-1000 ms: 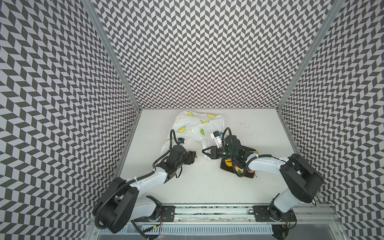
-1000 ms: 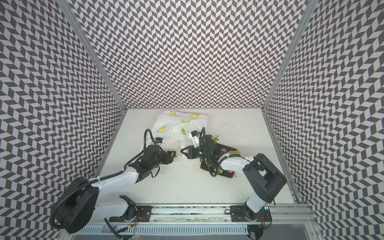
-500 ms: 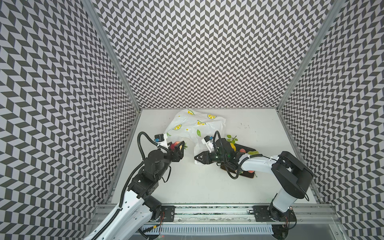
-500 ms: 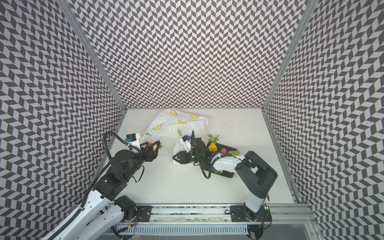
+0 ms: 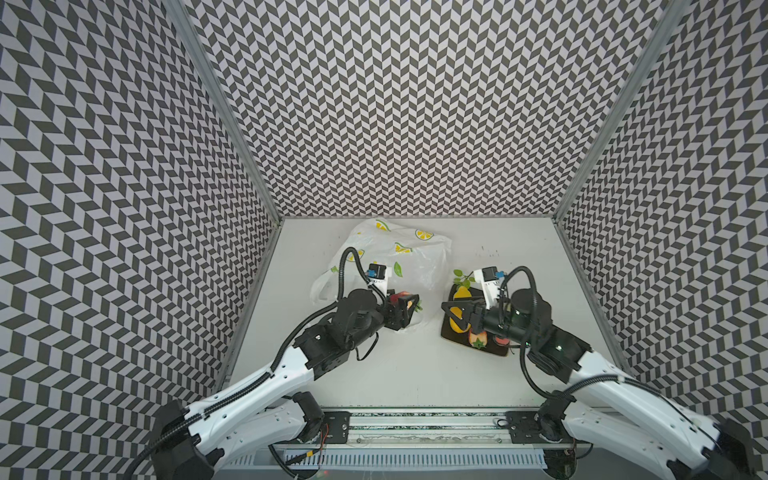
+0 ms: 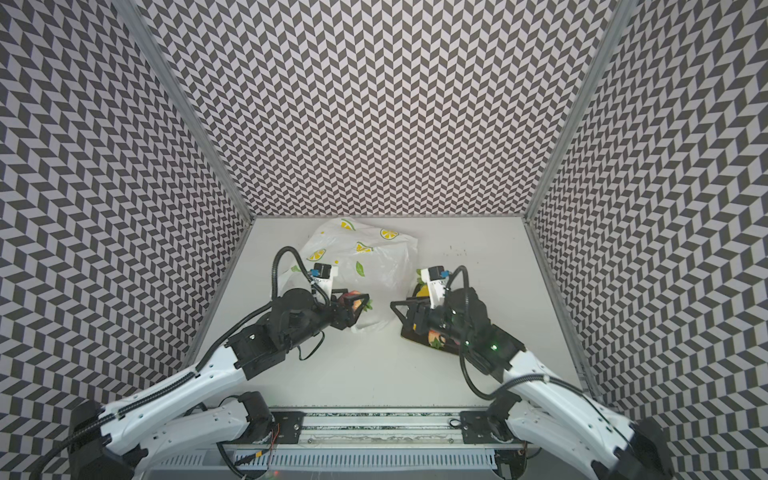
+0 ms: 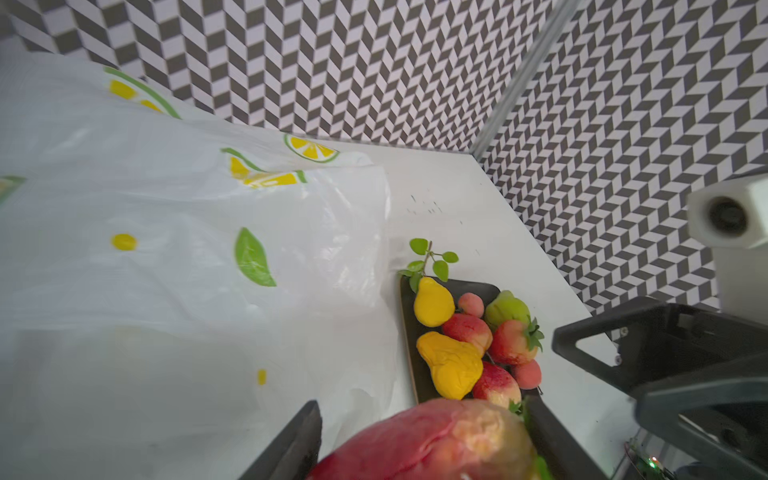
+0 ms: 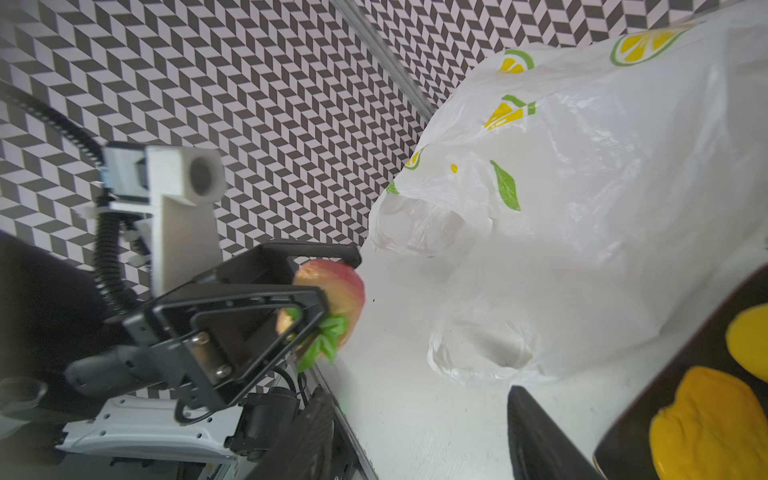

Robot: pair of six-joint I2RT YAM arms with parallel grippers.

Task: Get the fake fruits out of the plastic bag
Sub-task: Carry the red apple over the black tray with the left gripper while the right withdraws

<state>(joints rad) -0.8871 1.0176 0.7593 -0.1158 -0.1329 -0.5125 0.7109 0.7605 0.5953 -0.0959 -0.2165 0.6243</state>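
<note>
The left gripper [image 8: 340, 282] is clamped on a red-pink fruit [image 7: 428, 444] with a green leaf, held left of the dark plate [image 7: 409, 324]; the left wrist view cuts the fruit off at the frame edge. The right gripper [image 8: 419, 415] stands wide and empty above the plate's left edge, and in both top views its arm covers most of the fake fruits [image 7: 469, 340] heaped on the plate. The plastic bag [image 5: 399, 257] lies just beside the plate, behind and to its left, and what is inside it cannot be made out through the film.
</note>
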